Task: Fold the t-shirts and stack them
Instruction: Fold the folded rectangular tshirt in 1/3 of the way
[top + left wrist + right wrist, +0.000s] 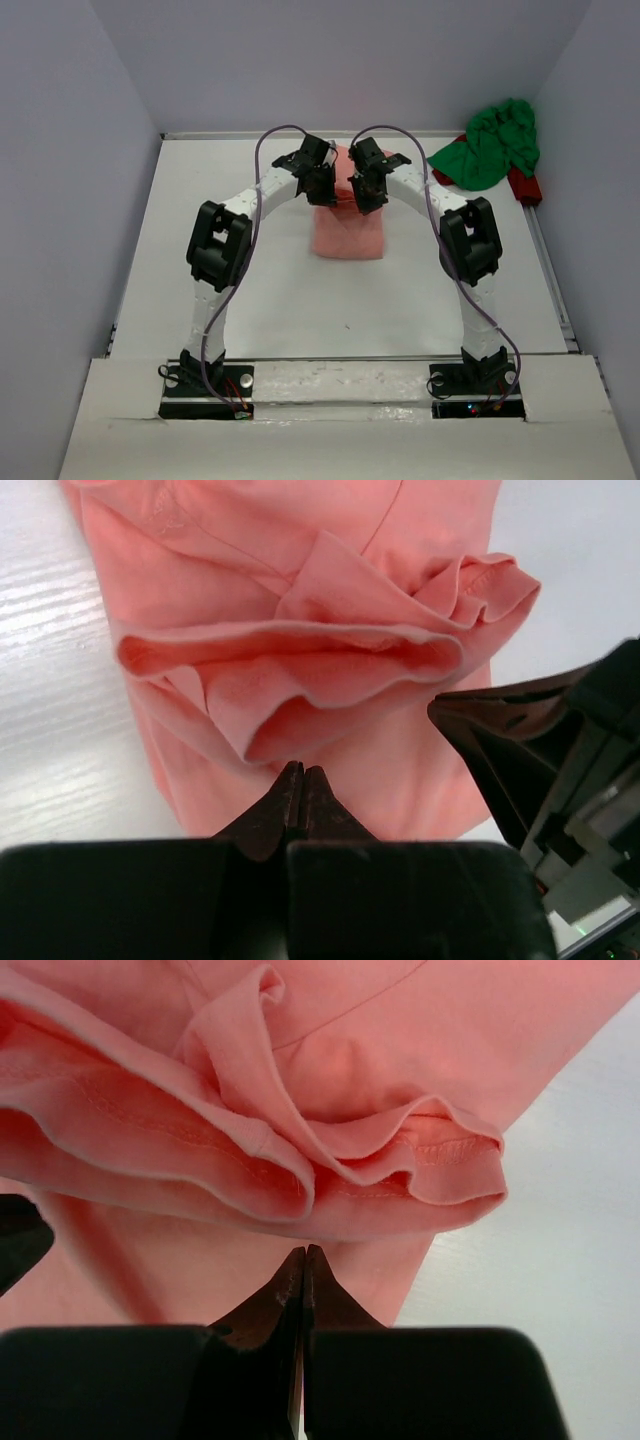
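Salmon-pink t-shirt (348, 235) was plain all over, on a white bench (300, 300) with a faint grain. The green t-shirt (490, 145) was bright, with a red thing (524, 187) beside it. Cables (256, 170) were purple; left claw (302, 772) and right claw (304, 1252) were black.

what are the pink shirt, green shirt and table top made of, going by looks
The pink shirt looks like soft matte knit cloth, likely cotton: floppy folds, stitched hem. The green shirt seems similar, crumpled in a heap; weave too small to tell. The table top is hard and white with faint grain streaks, perhaps laminate.
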Controlling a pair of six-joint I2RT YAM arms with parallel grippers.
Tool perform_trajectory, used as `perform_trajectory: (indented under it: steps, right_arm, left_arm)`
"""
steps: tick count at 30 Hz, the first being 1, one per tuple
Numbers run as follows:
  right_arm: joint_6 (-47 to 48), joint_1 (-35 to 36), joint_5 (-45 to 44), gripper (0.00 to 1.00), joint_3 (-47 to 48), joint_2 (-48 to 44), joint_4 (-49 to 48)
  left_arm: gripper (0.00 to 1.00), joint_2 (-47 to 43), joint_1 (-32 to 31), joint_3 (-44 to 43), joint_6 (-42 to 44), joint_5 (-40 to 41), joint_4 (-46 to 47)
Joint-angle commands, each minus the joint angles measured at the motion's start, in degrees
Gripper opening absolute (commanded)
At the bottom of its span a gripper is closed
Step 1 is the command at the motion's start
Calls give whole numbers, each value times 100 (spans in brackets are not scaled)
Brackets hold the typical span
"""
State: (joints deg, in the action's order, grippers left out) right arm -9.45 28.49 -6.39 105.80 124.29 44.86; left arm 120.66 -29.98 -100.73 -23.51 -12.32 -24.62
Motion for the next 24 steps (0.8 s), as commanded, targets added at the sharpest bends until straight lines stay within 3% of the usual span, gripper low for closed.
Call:
perform_trajectory:
  steps: [1, 9, 24]
  right_arm:
    - [5, -1, -37, 0, 151, -107, -303]
    - [93, -1, -151, 0, 678, 490, -303]
    - [462, -300, -775, 0, 2207, 1739, -338]
  left_arm:
    - [0, 220, 9, -474, -31, -253, 133]
    - [0, 818, 53, -1071, -22, -420, 220]
    - [0, 1425, 326, -1370, -101, -702, 643]
